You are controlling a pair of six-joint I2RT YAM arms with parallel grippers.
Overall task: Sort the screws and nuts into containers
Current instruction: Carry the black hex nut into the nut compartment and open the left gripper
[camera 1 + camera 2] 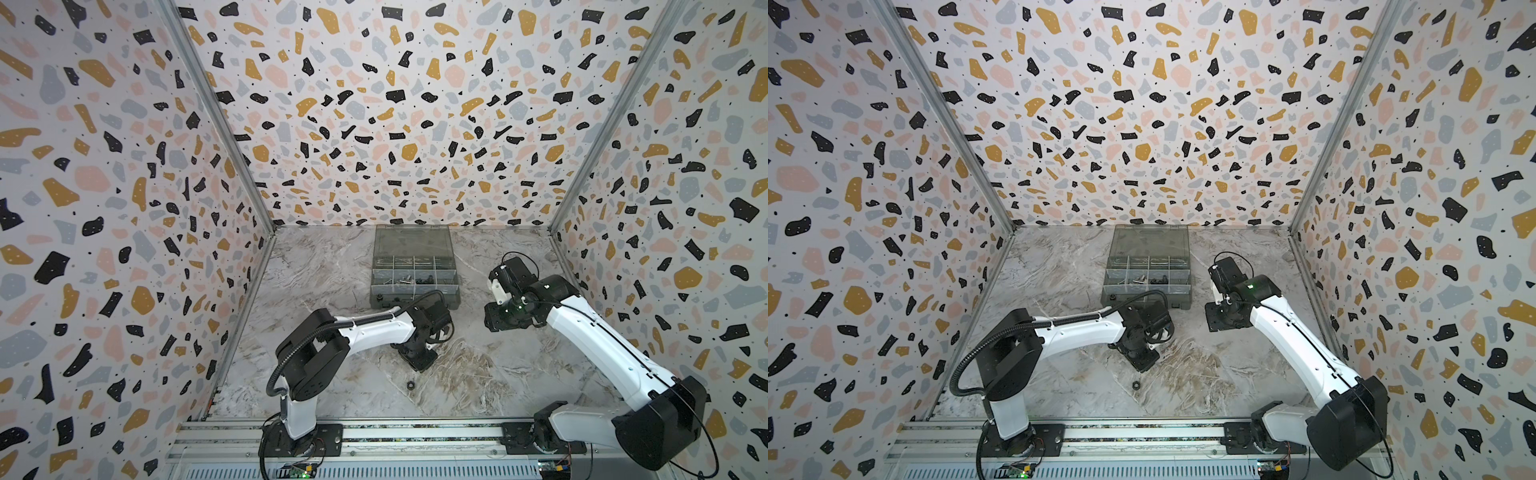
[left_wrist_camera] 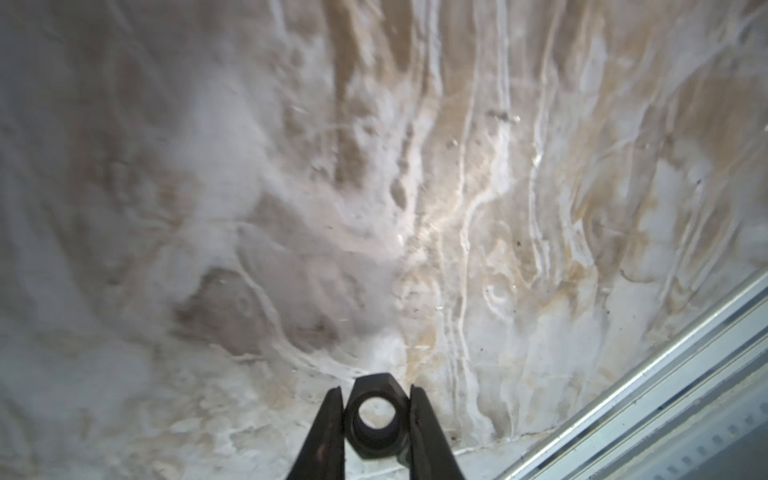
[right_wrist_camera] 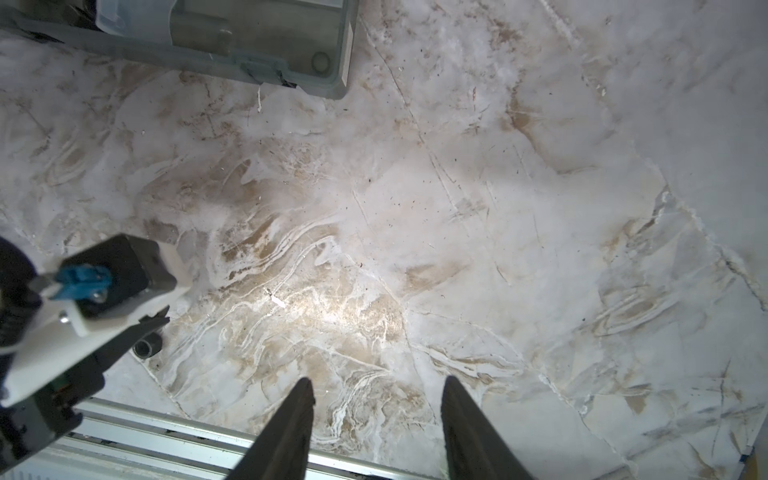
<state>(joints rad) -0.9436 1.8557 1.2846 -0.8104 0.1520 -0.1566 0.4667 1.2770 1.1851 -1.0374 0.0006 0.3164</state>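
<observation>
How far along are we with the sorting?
Nearly finished, it seems. Done: screws and dark pieces lie in the organiser box compartments. In hand: the left gripper is pinching one black nut on the table. Left: carry it to the box; no other loose parts show. Right gripper open, empty.

A marble-patterned tabletop (image 1: pixel 478 374) is seen across the lower middle of both top views, enclosed at left, right and top by terrazzo-patterned walls (image 1: pixel 395 104), which are joined along slanting aluminium posts (image 1: pixel 219 116), and bordered along the bottom edge by a silver slotted rail (image 1: pixel 415 434).
</observation>
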